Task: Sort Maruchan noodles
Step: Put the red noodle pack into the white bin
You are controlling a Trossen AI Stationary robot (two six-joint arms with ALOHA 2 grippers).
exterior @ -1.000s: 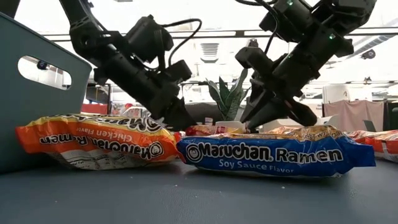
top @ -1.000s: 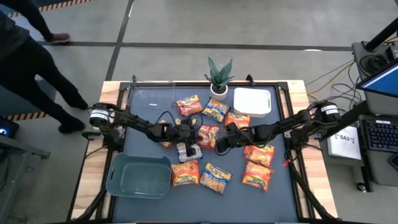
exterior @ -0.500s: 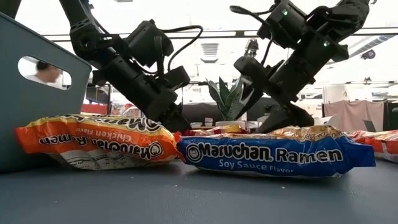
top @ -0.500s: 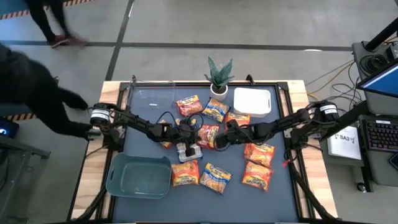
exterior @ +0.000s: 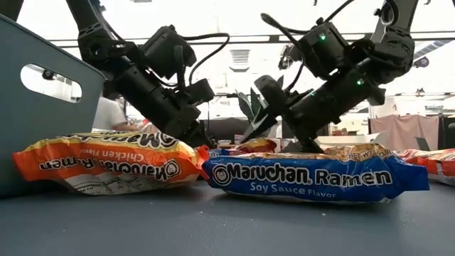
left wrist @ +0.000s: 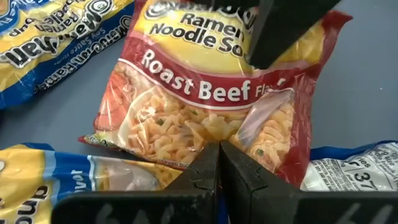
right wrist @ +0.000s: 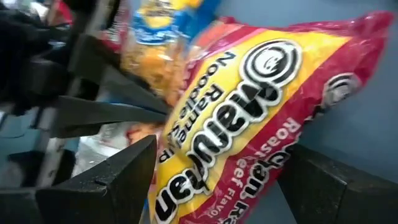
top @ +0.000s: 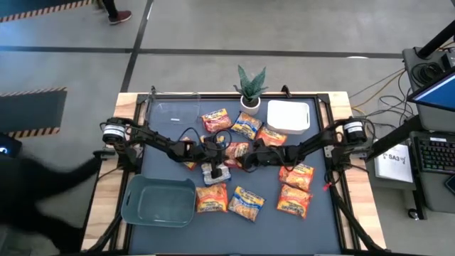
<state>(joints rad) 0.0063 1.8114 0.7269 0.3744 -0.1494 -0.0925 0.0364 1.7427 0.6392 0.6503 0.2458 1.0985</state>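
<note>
A red Roast Beef Maruchan packet [top: 237,151] lies mid-table between my two grippers. My left gripper [left wrist: 219,149] is shut at its nearer end. My right gripper [right wrist: 217,146] is open, one finger on each side of the packet's other end [right wrist: 249,106], and comes in low from the table's right [top: 247,158]. Several other noodle packets lie around them: orange ones [top: 212,197], yellow-and-blue ones [exterior: 313,178] and a silvery one [top: 217,172]. My left gripper pinches the red packet's end seam [left wrist: 214,138] between its two fingertips. The fingers slant down at it from the table's left. The packet's body stretches away from the fingers; whether it is off the table, I cannot tell. Whether my right gripper's fingers touch the packet, I cannot tell.
A teal bin [top: 158,200] stands front left, a clear container [top: 176,112] back left and a white box [top: 288,116] back right, with a potted plant [top: 250,89] between them. A person [top: 43,192] is beside the table's left edge.
My right gripper has opened wide, sunk and moved toward the table's left, tipping closer to level, so its fingers now stand around the red packet's end. The person left of the table has moved toward the near side.
</note>
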